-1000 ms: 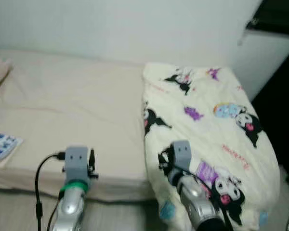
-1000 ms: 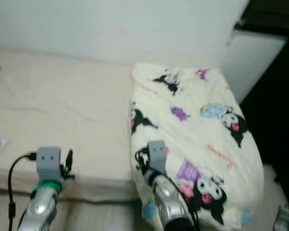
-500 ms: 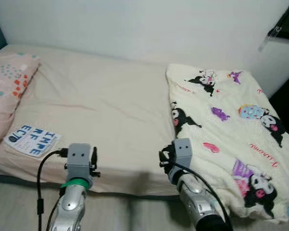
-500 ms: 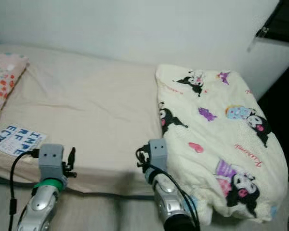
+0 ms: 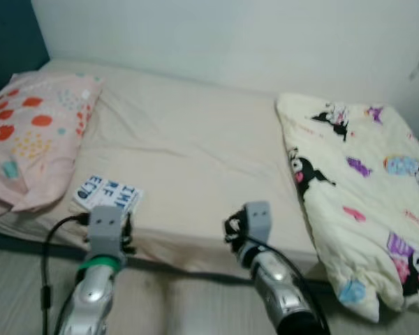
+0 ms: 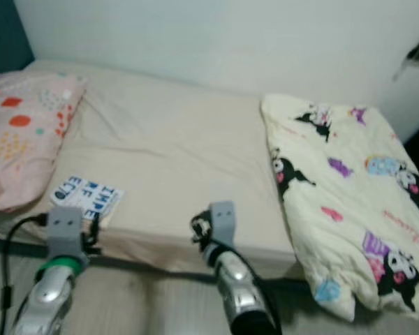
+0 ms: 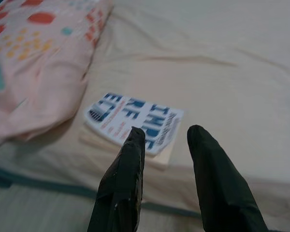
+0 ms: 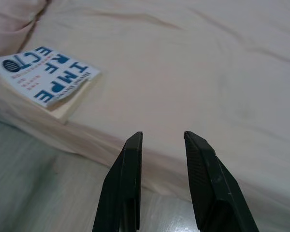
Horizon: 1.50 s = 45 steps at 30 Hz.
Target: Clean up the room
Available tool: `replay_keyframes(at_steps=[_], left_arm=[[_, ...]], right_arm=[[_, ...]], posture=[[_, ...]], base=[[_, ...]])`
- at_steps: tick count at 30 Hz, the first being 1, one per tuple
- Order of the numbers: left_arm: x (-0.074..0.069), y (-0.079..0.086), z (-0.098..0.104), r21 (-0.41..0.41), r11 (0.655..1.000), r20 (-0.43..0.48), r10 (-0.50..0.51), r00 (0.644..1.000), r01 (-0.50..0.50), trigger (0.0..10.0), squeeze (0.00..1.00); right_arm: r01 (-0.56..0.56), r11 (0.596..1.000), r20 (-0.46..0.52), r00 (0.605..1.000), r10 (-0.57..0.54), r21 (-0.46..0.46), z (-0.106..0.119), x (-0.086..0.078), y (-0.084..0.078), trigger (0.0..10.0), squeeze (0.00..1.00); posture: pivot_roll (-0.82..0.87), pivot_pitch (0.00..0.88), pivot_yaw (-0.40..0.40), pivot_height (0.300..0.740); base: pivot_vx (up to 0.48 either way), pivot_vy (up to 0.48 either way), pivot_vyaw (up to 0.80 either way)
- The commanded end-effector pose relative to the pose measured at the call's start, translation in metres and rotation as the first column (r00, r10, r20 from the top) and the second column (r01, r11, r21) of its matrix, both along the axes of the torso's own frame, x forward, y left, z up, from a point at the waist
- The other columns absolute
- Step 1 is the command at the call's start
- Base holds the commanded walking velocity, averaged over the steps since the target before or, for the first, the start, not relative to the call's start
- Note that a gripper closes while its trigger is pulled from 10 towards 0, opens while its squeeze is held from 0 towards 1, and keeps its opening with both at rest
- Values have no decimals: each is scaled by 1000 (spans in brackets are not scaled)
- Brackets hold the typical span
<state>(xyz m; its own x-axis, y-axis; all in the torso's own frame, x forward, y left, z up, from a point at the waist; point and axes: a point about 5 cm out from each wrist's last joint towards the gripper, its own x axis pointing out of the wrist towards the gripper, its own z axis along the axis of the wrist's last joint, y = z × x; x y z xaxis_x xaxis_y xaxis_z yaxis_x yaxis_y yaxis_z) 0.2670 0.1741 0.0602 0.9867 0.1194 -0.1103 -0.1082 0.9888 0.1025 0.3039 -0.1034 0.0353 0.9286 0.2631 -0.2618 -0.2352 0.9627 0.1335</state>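
White book (image 7: 133, 123) near bed (image 5: 195, 146) edge; left hand (image 7: 164, 135) open above.

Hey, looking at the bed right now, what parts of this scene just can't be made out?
- Book: the small print is blurred in the left wrist view, and the left gripper covers its near edge.
- Pillow: cut off by the left eye view's edge.
- Blanket: runs past the frame's right edge.
- Right gripper: its grey mount partly hides it in the eye views.

A white book (image 5: 107, 195) with large blue letters lies flat near the bed's (image 5: 195, 146) front edge, just beside a pink spotted pillow (image 5: 35, 132) at the left end. A cream cartoon-print blanket (image 5: 366, 188) lies spread over the right end.
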Motion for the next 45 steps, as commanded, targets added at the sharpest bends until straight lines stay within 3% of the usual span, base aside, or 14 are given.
replay_keyframes(at_steps=[1, 9, 16, 25, 27, 29, 30, 32, 33, 34, 36, 37, 39, 45], left_arm=[[-3, -9, -6, -8, 1000, -30, -27, 999, 26, 10000, 0], [-2, -9, -6, -26, 1000, -21, -17, 1000, 16, 10000, 0], [-2, -14, -20, 19, 996, -98, -82, 992, 85, 10000, 0], [-4, -13, -25, 16, 995, -126, -99, 987, 102, 10000, 0], [-7, -14, -34, 13, 992, -176, -118, 977, 122, 10000, 0], [-19, -18, -70, -21, 987, -373, -158, 914, 162, 10000, 0], [-19, -18, -70, -21, 987, -373, -158, 914, 162, 10000, 0], [-42, -24, -108, -28, 975, -568, -197, 799, 221, 10000, 0], [-42, -24, -108, -28, 975, -568, -197, 799, 221, 10000, 0], [-67, -25, -131, -38, 967, -686, -208, 697, 251, 10000, 0], [-67, -25, -131, -38, 967, -686, -208, 697, 251, 10000, 0], [-80, -24, -140, -36, 964, -736, -203, 646, 263, 10000, 0], [-97, -27, -149, -45, 962, -780, -202, 593, 268, 10000, 0], [-110, -39, -154, -74, 955, -789, -233, 569, 289, 10000, 0]], right_arm=[[31, 999, -18, 999, -31, -21, -5, -2, -12, 10000, 0], [28, 999, -18, 999, -28, -21, -5, -2, -12, 10000, 0], [1, 999, -46, 999, -4, -50, -13, -7, -11, 10000, 0], [6, 998, -58, 998, -10, -57, -16, -10, -14, 10000, 0], [8, 998, -74, 997, -13, -68, -20, -11, -15, 10000, 0], [-28, 989, -176, 984, 2, -149, -42, -24, -19, 10000, 0], [-28, 989, -176, 984, 2, -149, -42, -24, -19, 10000, 0], [-86, 960, -347, 938, -12, -265, -74, -50, -28, 10000, 0], [-86, 960, -347, 938, -12, -265, -74, -50, -28, 10000, 0], [-141, 935, -491, 870, -40, -326, -98, -78, -37, 10000, 0], [-141, 935, -491, 870, -40, -326, -98, -78, -37, 10000, 0], [-159, 927, -555, 830, -61, -340, -107, -93, -41, 10000, 0], [-180, 923, -636, 767, -85, -341, -120, -115, -44, 10000, 0], [-242, 919, -679, 734, -36, -311, -127, -130, -40, 10000, 0]], posture=[[51, 17, -49, 740], [51, 12, -48, 740], [52, 7, -52, 740], [50, 10, -51, 740], [51, 11, -52, 740], [57, 8, -61, 740], [57, 8, -61, 740], [62, 0, -62, 740], [62, 0, -62, 740], [59, 0, -60, 740], [59, 0, -60, 740], [57, 0, -58, 740], [59, 0, -57, 740], [56, 0, -51, 740]], base=[[0, -480, 0], [0, -358, 0], [0, 0, 0], [0, 0, 0], [0, 0, 0], [0, 0, 0], [0, 0, 0], [0, 0, 0], [0, 0, 0], [0, 0, 0], [0, 0, 0], [0, 0, 0], [0, 0, 0], [0, 0, 0]])
